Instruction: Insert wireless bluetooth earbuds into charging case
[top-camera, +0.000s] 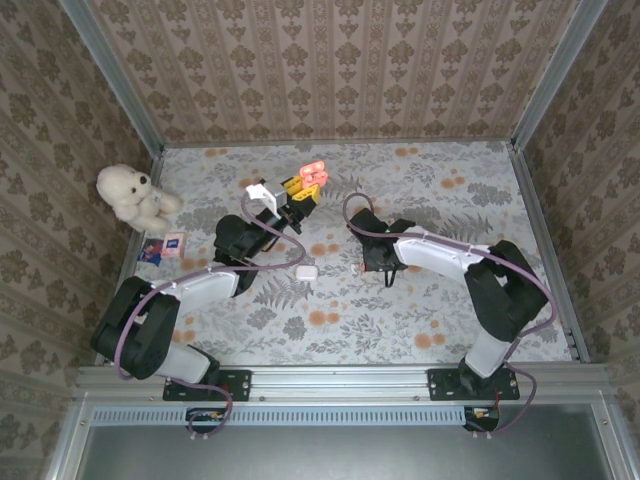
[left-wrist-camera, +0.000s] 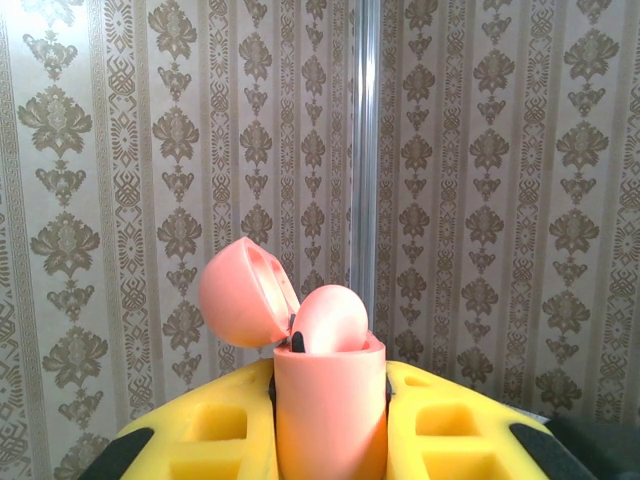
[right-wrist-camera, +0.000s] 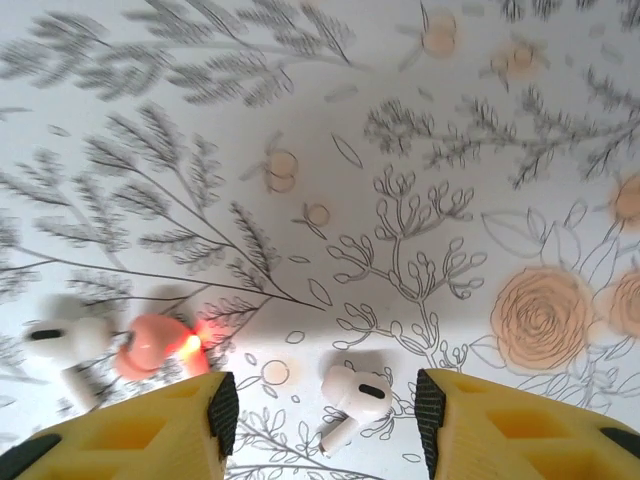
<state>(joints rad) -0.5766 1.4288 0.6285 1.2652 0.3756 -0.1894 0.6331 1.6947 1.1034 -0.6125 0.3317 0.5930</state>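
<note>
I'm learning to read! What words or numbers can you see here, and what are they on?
None can be read.
The small pink card and the blue card beside the fluffy white teddy bear may carry print, but it is too small to tell.
The open pink plastic case shows no lettering.

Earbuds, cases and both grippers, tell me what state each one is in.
Left gripper: shut on pink case.
Pink case: upright, lid open.
Right gripper: open, holding nothing.
White earbuds: loose on table, one below right gripper, other further off.
Orange-red earbud: loose on table.
White case: on table, lid unclear.
</note>
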